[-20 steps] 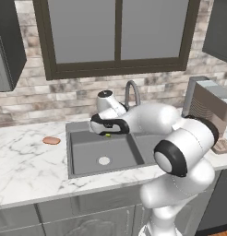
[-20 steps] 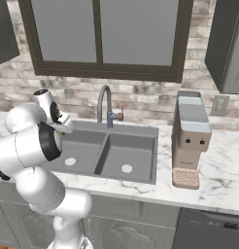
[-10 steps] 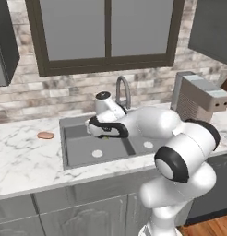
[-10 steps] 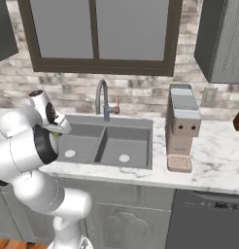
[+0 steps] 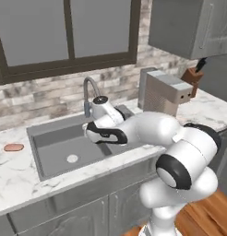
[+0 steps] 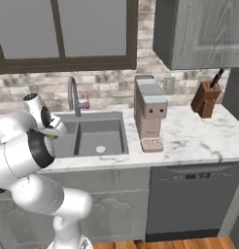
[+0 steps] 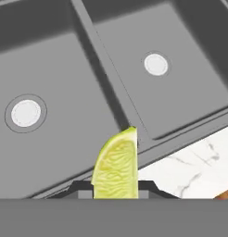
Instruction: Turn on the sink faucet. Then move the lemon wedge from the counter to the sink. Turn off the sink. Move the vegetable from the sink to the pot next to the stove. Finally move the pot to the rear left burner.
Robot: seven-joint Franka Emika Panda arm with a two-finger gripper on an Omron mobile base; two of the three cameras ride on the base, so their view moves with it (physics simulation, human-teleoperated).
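My gripper [image 7: 115, 189] is shut on the lemon wedge [image 7: 117, 165], a yellow-green slice held above the divider of the dark grey double sink [image 7: 65, 69]. Both round white drains sit below it, one in each bowl. From the right base, the lemon wedge [image 6: 52, 137] shows as a small speck at the gripper [image 6: 55, 132], over the sink's [image 6: 99, 132] left part. From the left base, the gripper [image 5: 89, 132] hovers over the sink [image 5: 55, 150], just in front of the grey gooseneck faucet [image 5: 89, 89]. The white marble counter [image 5: 14, 182] surrounds the basin. The pot, stove and vegetable are out of view.
A grey coffee machine [image 6: 149, 114] stands on the counter right of the sink, with a knife block [image 6: 205, 98] further right. A flat orange-brown oval [image 5: 14, 147] lies on the counter left of the sink. A dishwasher front [image 6: 194, 199] is below the counter.
The whole scene has slid left in both base views, so the base has moved right. The gripper still holds the lemon wedge over the sink.
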